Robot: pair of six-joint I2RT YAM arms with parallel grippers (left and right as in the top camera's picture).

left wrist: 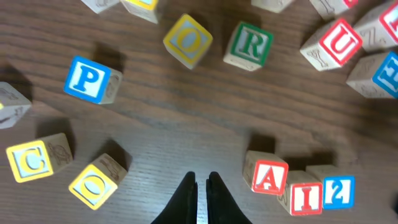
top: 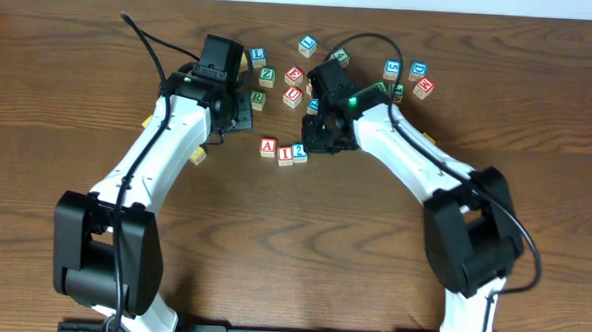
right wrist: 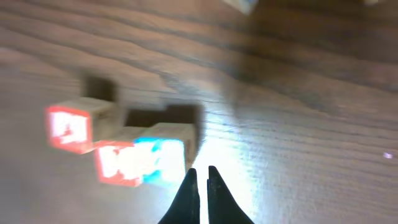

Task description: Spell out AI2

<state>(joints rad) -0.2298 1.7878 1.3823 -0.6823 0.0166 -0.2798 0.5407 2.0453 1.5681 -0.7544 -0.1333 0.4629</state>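
The white left arm (top: 162, 150) and right arm (top: 416, 161) angle inward. The black left end effector (left wrist: 199, 186) and black right end effector (right wrist: 202, 180) hang empty, fingers nearly touching.

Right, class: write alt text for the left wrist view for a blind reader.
Blocks red A, red I and blue 2 sit in a row on the wooden table, right of the shut left gripper. Other letter blocks lie scattered around.

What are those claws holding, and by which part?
Nothing. The left gripper and the right gripper are both shut and empty.
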